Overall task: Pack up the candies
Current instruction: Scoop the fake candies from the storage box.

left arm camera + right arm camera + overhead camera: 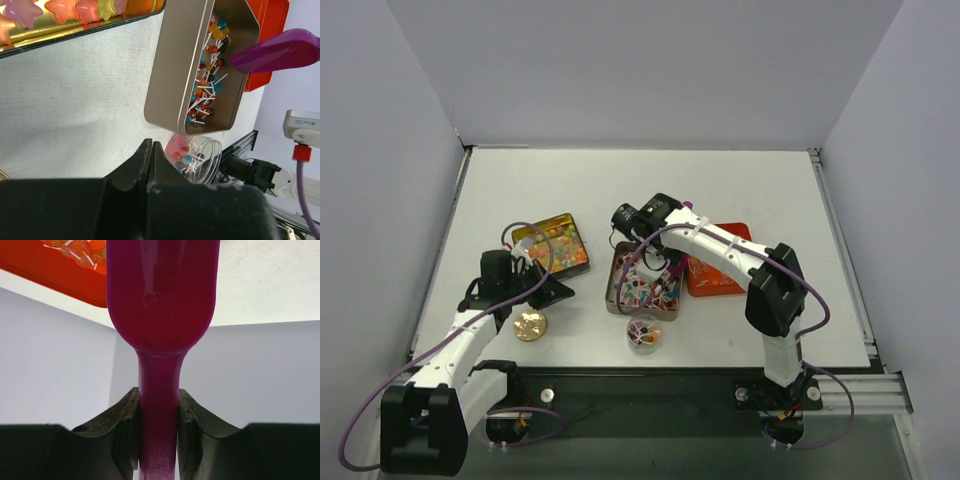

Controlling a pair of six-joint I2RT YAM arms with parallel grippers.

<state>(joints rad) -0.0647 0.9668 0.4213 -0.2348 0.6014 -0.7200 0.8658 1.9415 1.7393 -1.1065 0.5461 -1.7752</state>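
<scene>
Nearest the arm bases, a small round clear plastic jar [643,333] is being shown standing on the white table [570,180], and a few pink, blue and red candies [176,148] are being held inside it. To its left, a round gold lid [530,325] is lying flat on the table. Just beyond that lid the left gripper [151,150] is being held clenched. Its two black fingers are being pressed fully together with nothing between them. Whether the tips are touching the table cannot be told.

Farther on, in the middle, most of the candies are being held in a beige rectangular metal tin [170,75]. They are tiny colourful beads on white sticks, spread across its bottom. To the left of it, a gold rectangular tin [584,258] is being filled with translucent star-shaped sweets [65,10]. Just beside the beige tin on the right, a red rectangular tray holding some candies is lying.

Over the right side of the beige tin, a purple plastic scoop [162,290] is being grasped by the right gripper [158,415]. Its jaws are being closed partway, pinching the scoop's narrow handle from both sides.
</scene>
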